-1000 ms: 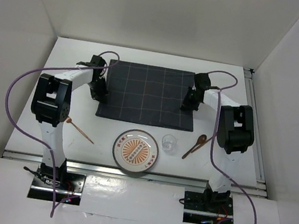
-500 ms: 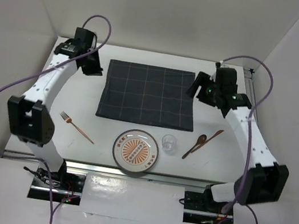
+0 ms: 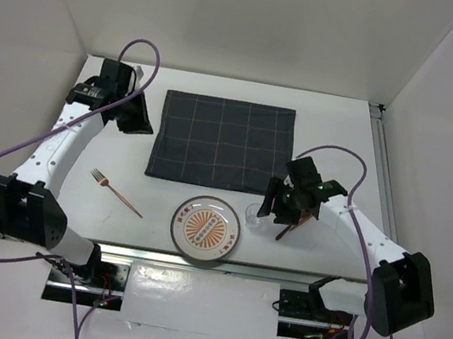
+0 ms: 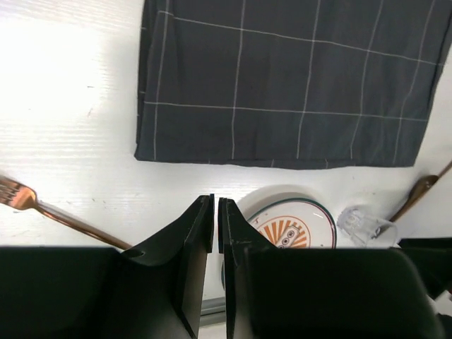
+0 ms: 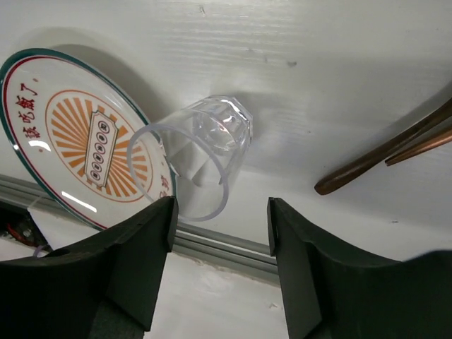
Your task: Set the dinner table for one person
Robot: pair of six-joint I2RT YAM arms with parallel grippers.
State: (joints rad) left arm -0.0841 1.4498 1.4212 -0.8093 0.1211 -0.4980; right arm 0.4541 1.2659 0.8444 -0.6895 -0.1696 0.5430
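Tool [image 5: 220,205], right, part open (glass [image 5: 201,152] ahead)

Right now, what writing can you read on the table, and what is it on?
"该吃饭了", third character unsure: red, on the plate rim.
Red marks on its opposite rim: too small to read.
No writing seen on the cloth, glass, fork or spoon.

Dinner table [image 3: 340,124]: large flat top, plain white, matte, level. Top view is spanned by it from 9 to 3 o'clock.
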